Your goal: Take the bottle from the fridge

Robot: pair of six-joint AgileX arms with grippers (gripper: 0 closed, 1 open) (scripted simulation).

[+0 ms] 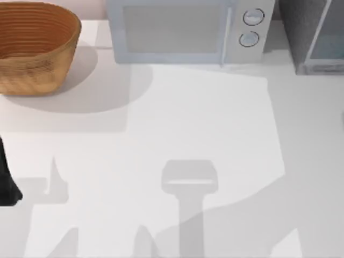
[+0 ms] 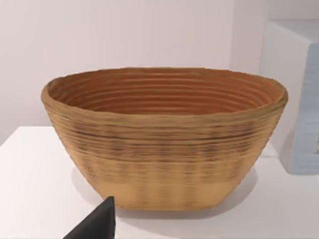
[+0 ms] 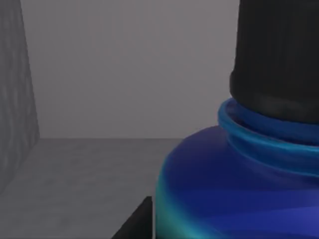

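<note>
- The bottle (image 3: 239,189) stands inside the fridge (image 1: 312,32), very close in the right wrist view, so the right arm is reaching in.
- Whether either claw is apart or together, I cannot tell.
- The left arm waits near the basket (image 2: 164,144).

Basket (image 1: 32,45) left of microwave (image 1: 185,29)

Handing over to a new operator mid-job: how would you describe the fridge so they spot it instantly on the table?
Look along the back edge of the table, past the basket at the left and the microwave in the middle. The fridge stands at the far right. It is the dark grey speckled box with a pale-framed see-through door, and has no round dials like the microwave's.
</note>
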